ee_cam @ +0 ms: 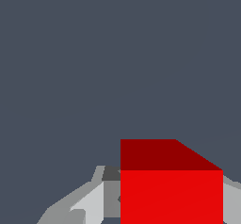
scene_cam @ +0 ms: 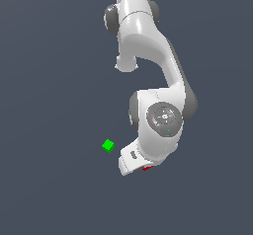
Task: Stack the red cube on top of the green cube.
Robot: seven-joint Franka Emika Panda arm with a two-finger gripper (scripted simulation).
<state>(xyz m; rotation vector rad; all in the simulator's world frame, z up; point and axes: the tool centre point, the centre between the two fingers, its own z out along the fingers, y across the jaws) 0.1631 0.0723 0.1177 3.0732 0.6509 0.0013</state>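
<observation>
progress stands at an early-to-middle stage, judged from the present layout. red cube [ee_cam: 171,185] sits between the fingers [ee_cam: 94,204] of the pincer [ee_cam: 164,209] in the wrist view, filling the gap, with finger surfaces close on both sides; contact or firm closure cannot be told. in the exterior view only a red sliver [scene_cam: 147,168] shows under the arm's hand. green cube [scene_cam: 108,145] rests alone on the table [scene_cam: 49,179], near the hand toward the exterior view's left, with nothing on top. stacking is not done. remaining steps appear to be: secure the grasp, lift, carry over the green cube, lower, release.
</observation>
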